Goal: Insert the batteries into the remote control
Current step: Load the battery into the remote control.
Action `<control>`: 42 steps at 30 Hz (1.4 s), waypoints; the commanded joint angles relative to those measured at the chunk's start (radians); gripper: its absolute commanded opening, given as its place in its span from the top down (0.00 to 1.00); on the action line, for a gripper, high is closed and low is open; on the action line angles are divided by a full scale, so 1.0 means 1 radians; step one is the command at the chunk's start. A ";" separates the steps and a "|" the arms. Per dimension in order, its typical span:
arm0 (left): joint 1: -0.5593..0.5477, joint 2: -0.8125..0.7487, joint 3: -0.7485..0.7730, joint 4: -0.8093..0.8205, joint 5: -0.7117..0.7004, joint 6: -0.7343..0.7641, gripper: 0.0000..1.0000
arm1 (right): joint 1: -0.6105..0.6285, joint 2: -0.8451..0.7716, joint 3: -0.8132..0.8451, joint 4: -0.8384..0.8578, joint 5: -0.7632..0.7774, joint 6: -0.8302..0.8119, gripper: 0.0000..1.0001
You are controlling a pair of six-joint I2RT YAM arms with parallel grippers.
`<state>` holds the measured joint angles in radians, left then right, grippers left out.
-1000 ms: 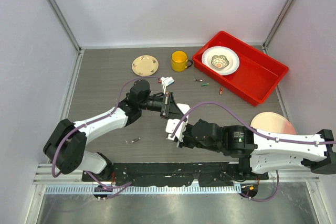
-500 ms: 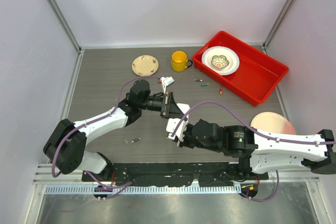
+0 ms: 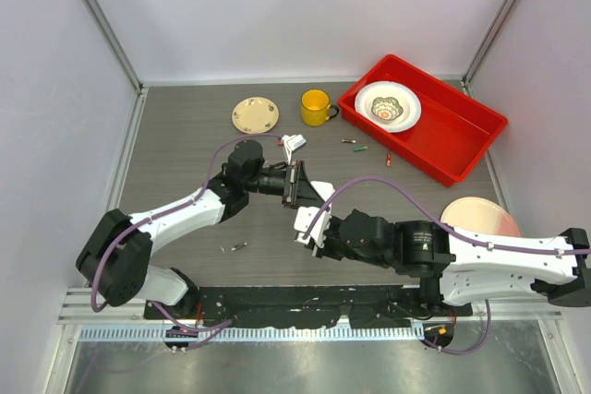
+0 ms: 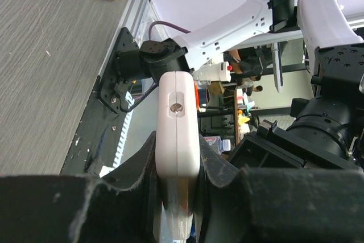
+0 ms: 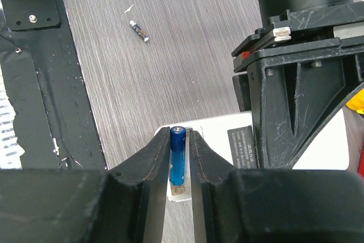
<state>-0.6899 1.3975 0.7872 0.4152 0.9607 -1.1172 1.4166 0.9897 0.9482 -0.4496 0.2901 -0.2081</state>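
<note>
The task looks to be mid-way through its first visible insertion. The left end effector (image 4: 178,163) is clamped hard on the lower body of the white remote control (image 4: 178,112) and holds it off the counter (image 3: 185,136), between the two arms. The right end effector (image 5: 178,140) has its fingers drawn in narrow on either side of a blue battery (image 5: 177,160). That battery lies lengthwise in the open battery bay at the end of the remote. Whether the fingers press on the cell or stand just clear of it I cannot tell, nor whether the cell is seated against its contacts. No other cell can be seen in the bay, so at least one more probably has to be fetched. The bay has no cover on it. Spare cells are well apart from the remote: a silver battery (image 3: 238,247) lies on the counter near the left arm, and two more, a green-tipped battery (image 3: 353,143) and a red battery (image 3: 389,160), lie just beside the red bin (image 3: 462,136). A small white piece (image 3: 294,145) by the left arm's wrist is that arm's camera. A yellow mug (image 3: 315,106), a patterned saucer (image 3: 255,114) and a bowl (image 3: 387,106) in the bin stand at the far side, out of the way. The real crowding is the two end effectors working nose to nose.
</note>
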 commanded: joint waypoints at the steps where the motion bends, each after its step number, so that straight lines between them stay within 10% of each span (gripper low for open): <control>1: 0.000 -0.015 0.014 0.065 0.019 -0.013 1.00 | 0.004 -0.028 0.029 -0.017 0.026 -0.001 0.75; 42: 0.000 -0.032 0.033 0.066 0.032 -0.026 1.00 | 0.004 0.012 0.054 -0.156 -0.065 -0.031 0.99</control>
<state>-0.6899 1.3975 0.7872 0.4145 0.9657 -1.1187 1.4166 0.9840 0.9733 -0.5289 0.2523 -0.2302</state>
